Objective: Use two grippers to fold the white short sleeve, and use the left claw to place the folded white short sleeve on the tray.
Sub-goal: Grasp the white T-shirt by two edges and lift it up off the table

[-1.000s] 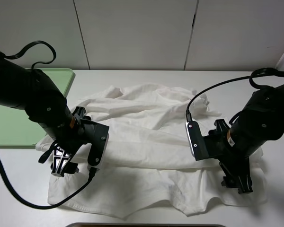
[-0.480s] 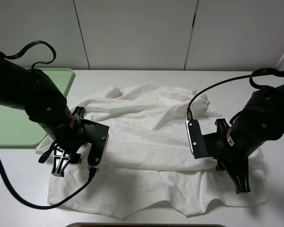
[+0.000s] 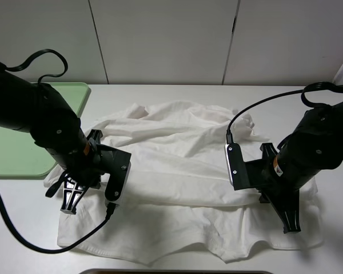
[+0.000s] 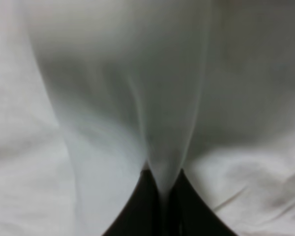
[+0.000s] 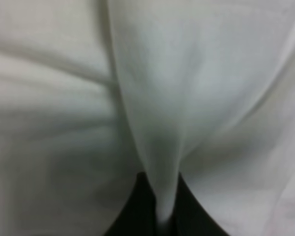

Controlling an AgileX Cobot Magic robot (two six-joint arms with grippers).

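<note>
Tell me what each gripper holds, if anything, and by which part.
Both hold the wrinkled white cotton T-shirt: the left gripper pinches a raised fold near the shirt's left edge, the right gripper one near its right edge.

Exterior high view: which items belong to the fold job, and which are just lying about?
Job: white short sleeve, tray, left pincer, right pincer, both shut on the sleeve.
Just there: table, dark strip at its near edge.
</note>
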